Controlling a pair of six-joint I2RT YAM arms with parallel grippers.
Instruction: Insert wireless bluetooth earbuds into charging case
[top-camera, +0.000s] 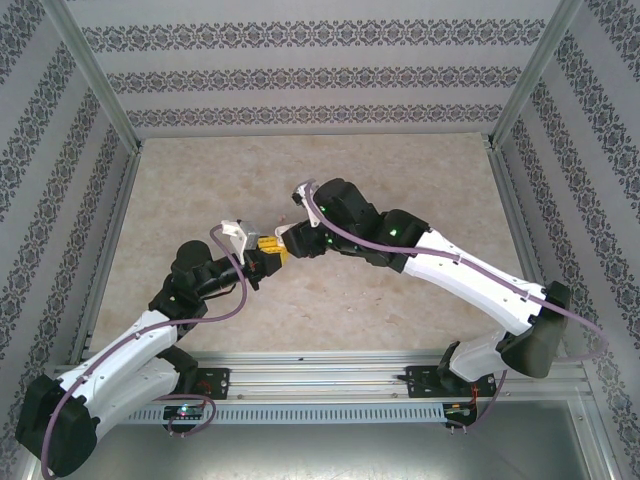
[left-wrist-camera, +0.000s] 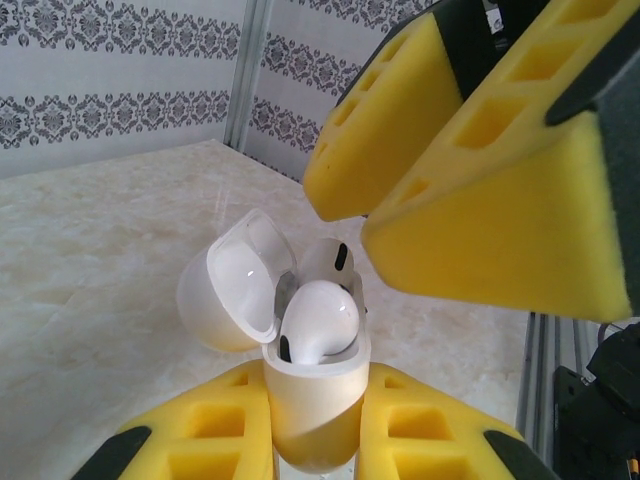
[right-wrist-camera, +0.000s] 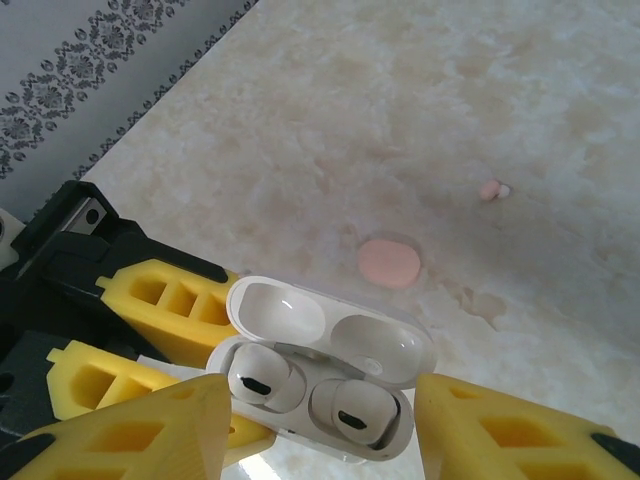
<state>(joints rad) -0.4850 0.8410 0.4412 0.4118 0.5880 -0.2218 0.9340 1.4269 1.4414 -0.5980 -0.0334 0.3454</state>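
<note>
The left arm (top-camera: 130, 350) and right arm (top-camera: 480, 280) match: glossy white shells on the long links, matte black housings at the joints. 1 purple cable (top-camera: 345, 237) loops along each arm. Small green lights (top-camera: 393, 232) glow on the black housings. A white bracket (top-camera: 232, 229) sits by each wrist. The left gripper (left-wrist-camera: 312, 400) and right gripper (right-wrist-camera: 320, 400) each have 2 yellow fingers (left-wrist-camera: 500, 220), blocky, with rectangular pockets moulded in and black caps on the outer faces.

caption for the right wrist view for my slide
Left hand holds an open white plastic charging case with two white earbuds seated; round pink case lies beyond.
</note>
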